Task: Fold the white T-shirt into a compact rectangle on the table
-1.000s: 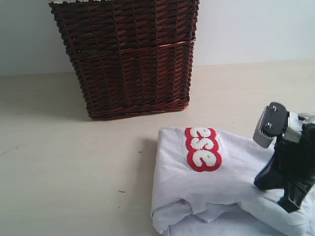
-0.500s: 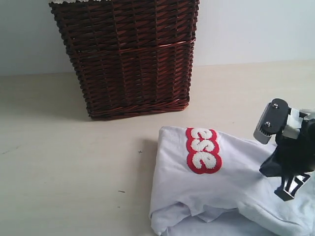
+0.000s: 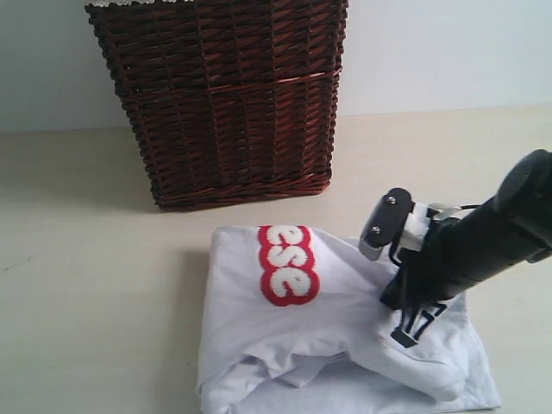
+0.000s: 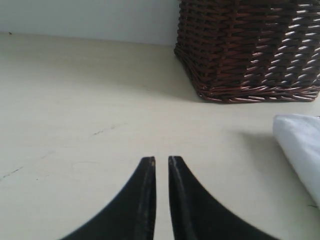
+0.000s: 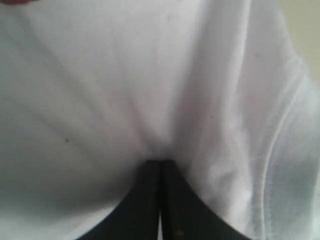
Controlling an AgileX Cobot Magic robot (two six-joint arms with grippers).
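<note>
Right fingers (image 5: 148, 195): pressed together, pinching a pucker of the white T-shirt (image 3: 336, 310).
Left fingers (image 4: 145, 192): nearly closed, slim gap, empty, above the table (image 3: 86, 285).
T-shirt: loosely folded on table, red-outlined lettering up, near wicker basket (image 3: 224, 103), not touching.

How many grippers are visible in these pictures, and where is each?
2. The right gripper pinches the white T-shirt near its right side in the exterior view. The left gripper, nearly closed, is over the table, seen only in its wrist view.
</note>
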